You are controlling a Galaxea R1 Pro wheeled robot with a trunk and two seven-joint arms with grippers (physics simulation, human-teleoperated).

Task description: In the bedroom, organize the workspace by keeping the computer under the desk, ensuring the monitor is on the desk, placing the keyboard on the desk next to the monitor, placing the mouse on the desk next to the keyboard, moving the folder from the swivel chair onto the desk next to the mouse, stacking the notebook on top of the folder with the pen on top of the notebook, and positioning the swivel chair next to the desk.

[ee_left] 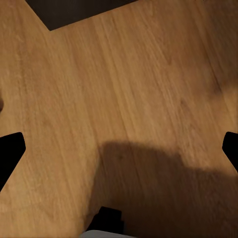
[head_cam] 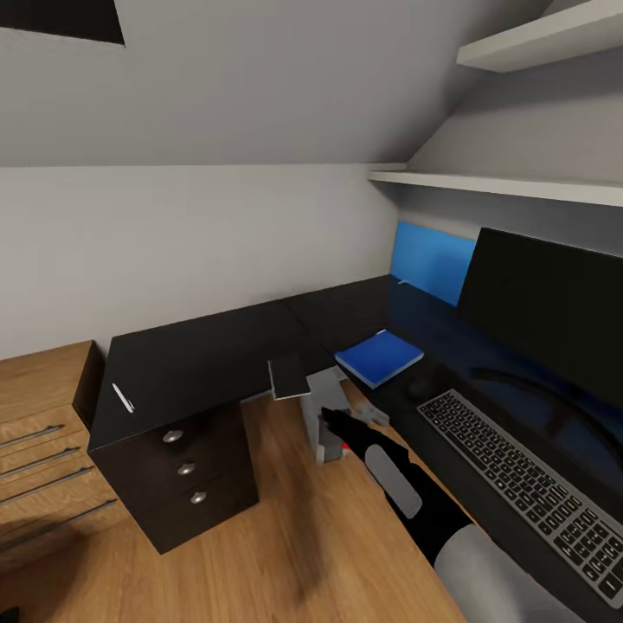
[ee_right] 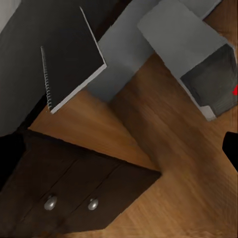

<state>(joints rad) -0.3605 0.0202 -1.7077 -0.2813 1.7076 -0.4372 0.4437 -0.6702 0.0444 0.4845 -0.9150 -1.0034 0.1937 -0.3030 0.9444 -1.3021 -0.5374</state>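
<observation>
Near desk (head_cam: 216,346) edge, notebook (head_cam: 288,377) overhanging, apt to slide off if nudged by right gripper (head_cam: 333,421), finger state unclear; left gripper (ee_left: 119,148) fingers spread, empty.

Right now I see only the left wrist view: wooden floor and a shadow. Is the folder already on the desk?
Observer: Yes. In the head view the folder lies flat on the desk, past the far end of the keyboard.
Operator: And the notebook, where is it?
Observer: The notebook lies at the desk's inner corner, partly overhanging the edge, not on the folder.
Operator: Is the pen visible?
Observer: Yes. The pen lies alone on the desk's left wing, above the drawers.
</observation>
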